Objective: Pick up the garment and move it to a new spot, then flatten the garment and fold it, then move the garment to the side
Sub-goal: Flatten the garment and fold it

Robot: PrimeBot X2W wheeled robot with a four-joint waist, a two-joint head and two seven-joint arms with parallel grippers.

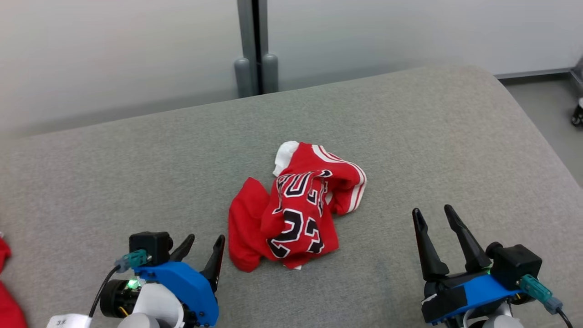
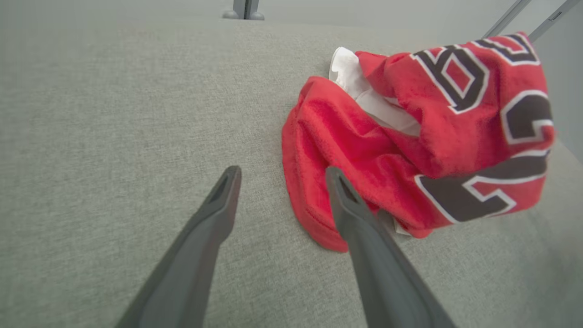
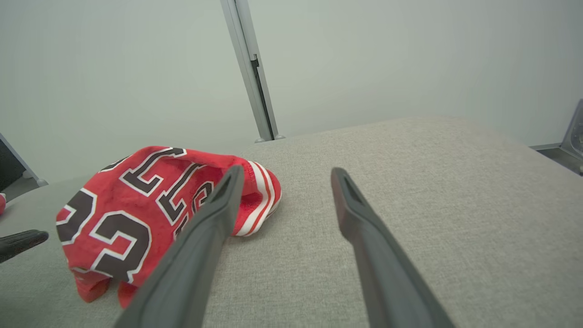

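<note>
Left end effector and right end effector stood released, empty; the crumpled red garment lay between them on grey upholstery.

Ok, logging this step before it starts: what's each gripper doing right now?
Left gripper: open, holding nothing, close beside the red jersey.
Right gripper: open, holding nothing.

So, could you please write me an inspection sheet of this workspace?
Surface: grey fabric cushion, smooth.
Job's things: red jersey, crumpled in a heap mid-cushion, not yet flattened.
Clutter: red cloth at the left edge.
Grippers: left gripper open, close beside the jersey; right gripper open, apart from it; both empty.
Cables: black cable at the left wrist, second cable at the right wrist.
Surroundings: pale wall, grey post, floor at right.
</note>
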